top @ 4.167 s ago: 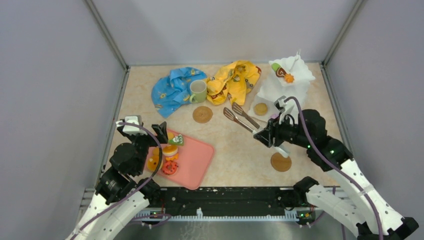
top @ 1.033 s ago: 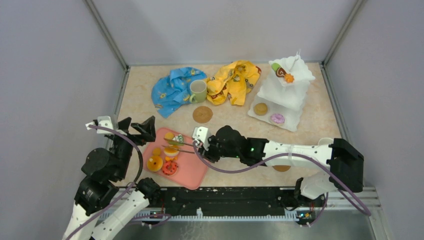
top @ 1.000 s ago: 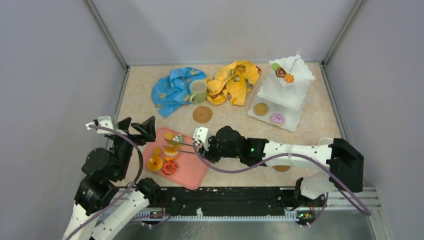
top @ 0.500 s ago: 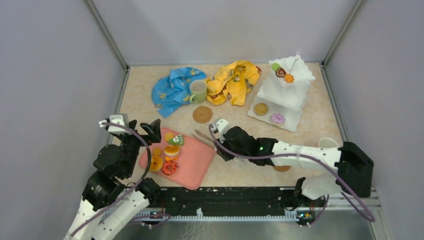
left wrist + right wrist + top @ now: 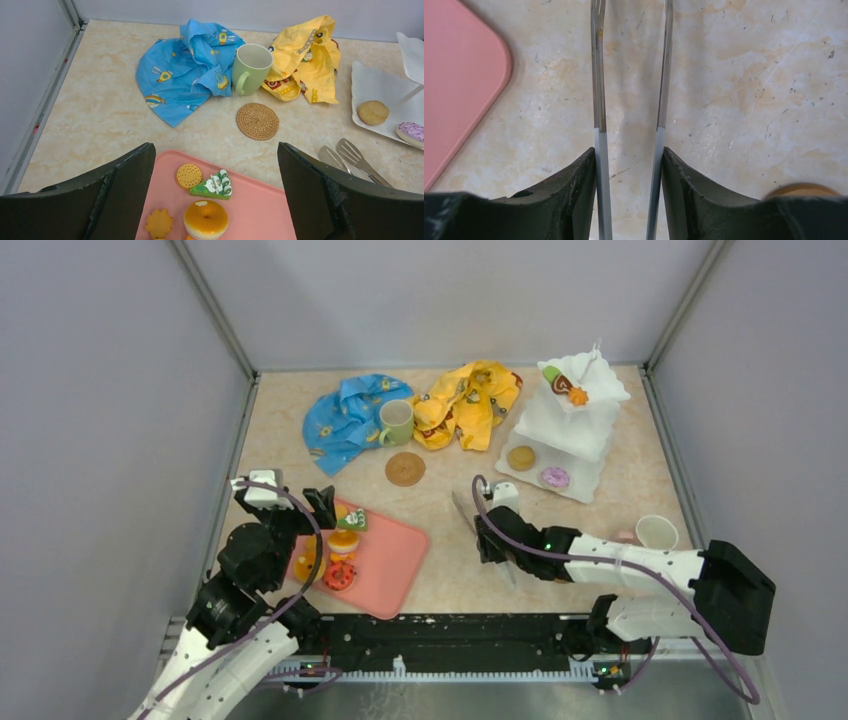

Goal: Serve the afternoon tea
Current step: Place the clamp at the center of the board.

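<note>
Several toy pastries lie on the pink tray (image 5: 388, 570), among them an orange donut (image 5: 205, 219), a green cake slice (image 5: 212, 184) and a round biscuit (image 5: 189, 175). My left gripper (image 5: 215, 148) hangs open over the tray's far left part, holding nothing. My right gripper (image 5: 629, 150) is shut on metal tongs (image 5: 598, 100), low over the bare table right of the tray, and nothing shows between the tongs' arms. The white tiered stand (image 5: 575, 435) at the back right carries a pink donut (image 5: 554, 477), a biscuit (image 5: 521, 457) and pastries on top. The pale green mug (image 5: 396, 421), one coaster (image 5: 405, 468) and the white mug (image 5: 657, 532) stand apart.
A blue cloth (image 5: 345, 415) and a yellow cloth (image 5: 470, 400) lie crumpled at the back beside the green mug. A brown rim, probably a second coaster (image 5: 804, 188), peeks out under my right arm. Grey walls close in the table on three sides.
My right arm has drawn back from the tray with the tongs, to the table on its right, uncovering the white mug. My left arm has shifted right, over the tray's left edge.
</note>
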### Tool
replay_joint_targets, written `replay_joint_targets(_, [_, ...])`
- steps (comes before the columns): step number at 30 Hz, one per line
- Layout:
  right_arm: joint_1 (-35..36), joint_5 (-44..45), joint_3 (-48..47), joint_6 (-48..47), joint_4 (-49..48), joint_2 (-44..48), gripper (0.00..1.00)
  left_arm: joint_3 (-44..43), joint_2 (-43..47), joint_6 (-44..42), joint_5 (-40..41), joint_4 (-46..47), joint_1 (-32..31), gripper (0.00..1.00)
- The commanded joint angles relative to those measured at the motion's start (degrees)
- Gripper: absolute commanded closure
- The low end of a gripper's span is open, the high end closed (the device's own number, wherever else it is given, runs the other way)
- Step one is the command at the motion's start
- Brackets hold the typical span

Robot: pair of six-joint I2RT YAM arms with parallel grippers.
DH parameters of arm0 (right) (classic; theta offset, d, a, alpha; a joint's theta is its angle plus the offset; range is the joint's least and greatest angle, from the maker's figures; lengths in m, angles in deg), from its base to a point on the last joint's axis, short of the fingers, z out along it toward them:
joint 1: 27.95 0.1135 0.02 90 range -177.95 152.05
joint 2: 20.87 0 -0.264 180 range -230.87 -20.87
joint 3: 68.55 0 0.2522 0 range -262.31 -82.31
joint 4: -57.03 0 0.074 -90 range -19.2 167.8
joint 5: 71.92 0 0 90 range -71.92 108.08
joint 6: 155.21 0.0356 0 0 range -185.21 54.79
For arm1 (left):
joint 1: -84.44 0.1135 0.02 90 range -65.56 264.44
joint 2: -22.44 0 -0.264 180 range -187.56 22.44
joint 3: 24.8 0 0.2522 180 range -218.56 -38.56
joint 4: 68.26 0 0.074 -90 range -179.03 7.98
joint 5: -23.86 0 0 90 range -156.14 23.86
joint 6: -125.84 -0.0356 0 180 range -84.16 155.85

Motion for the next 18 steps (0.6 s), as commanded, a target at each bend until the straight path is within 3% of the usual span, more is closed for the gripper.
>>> replay_joint_targets(1, [-0.4, 1.7, -0.1, 7.1, 0.0, -3.4, 0.53, -0.1, -0.4, -0.7, 0.1, 3.8, 0.2, 0.01])
replay_joint_targets(18, [-0.3, -1.3, -3.5, 7.5, 6.6, -11.5, 0.45, 0.3, -0.8, -0.8, 0.3, 3.9, 0.2, 0.01])
